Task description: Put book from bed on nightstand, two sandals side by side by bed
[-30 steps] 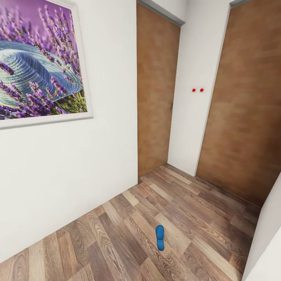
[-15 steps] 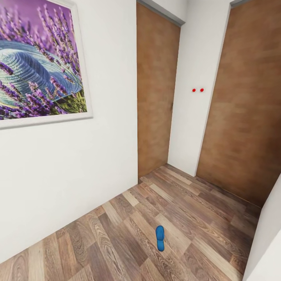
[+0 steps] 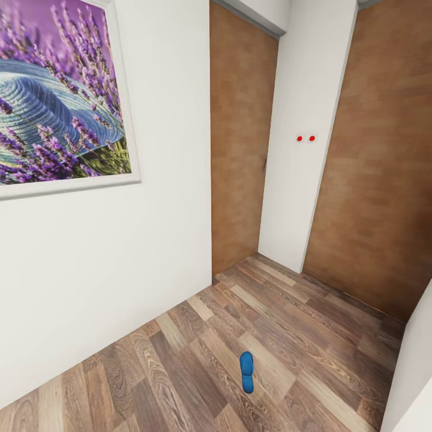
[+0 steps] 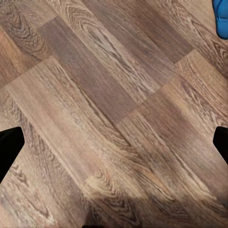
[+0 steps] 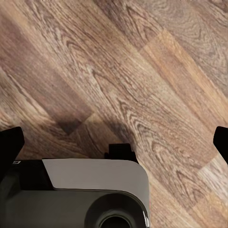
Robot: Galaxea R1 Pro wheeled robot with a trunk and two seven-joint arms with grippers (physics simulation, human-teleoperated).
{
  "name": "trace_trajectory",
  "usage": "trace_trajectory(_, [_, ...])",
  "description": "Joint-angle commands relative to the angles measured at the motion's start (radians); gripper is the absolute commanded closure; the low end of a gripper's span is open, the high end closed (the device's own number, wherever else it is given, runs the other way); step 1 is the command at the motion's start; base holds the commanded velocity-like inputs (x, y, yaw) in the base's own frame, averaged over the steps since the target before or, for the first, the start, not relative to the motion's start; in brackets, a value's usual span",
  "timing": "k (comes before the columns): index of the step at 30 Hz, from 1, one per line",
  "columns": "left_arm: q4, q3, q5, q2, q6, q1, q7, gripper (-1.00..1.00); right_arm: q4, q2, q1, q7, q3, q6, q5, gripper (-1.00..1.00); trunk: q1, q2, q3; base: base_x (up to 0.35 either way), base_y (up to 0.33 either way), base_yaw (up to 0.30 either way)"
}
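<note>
Both grippers hang over the wood plank floor (image 3: 180,360) with jaws spread wide and empty: the left gripper (image 4: 114,142) near a blue sandal (image 4: 221,16), the right gripper (image 5: 114,137) above the robot's grey base (image 5: 90,194). That sandal (image 3: 246,371) lies on the floor, well apart from the lavender painting (image 3: 60,96). Driving forward could nudge it away. No writing is legible.

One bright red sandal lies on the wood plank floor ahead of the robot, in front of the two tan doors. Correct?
Not quite: the sandal is bright blue, not red, as the head view shows. The rest holds: it lies alone on the wood plank floor, in front of the two tan doors.
</note>
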Motion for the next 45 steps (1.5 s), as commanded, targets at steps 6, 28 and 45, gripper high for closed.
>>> trace_trajectory(6, [0.000,0.001,0.001,0.000,-0.003,0.000,0.000,-1.00,0.000,0.000,0.000,0.000,-0.002,-0.002,-0.001,-1.00,0.000,0.000,-0.001,0.004,0.000,0.000])
trace_trajectory(28, [0.000,0.001,0.001,0.000,-0.003,0.000,0.000,-1.00,0.001,0.000,0.000,0.000,-0.002,-0.002,-0.001,-1.00,0.000,0.000,-0.001,0.039,0.000,0.000])
trace_trajectory(45, [0.000,0.001,0.001,0.000,-0.003,0.000,0.000,-1.00,0.002,0.000,0.000,0.000,-0.002,-0.002,-0.002,-1.00,0.000,0.000,-0.001,0.171,0.025,0.000])
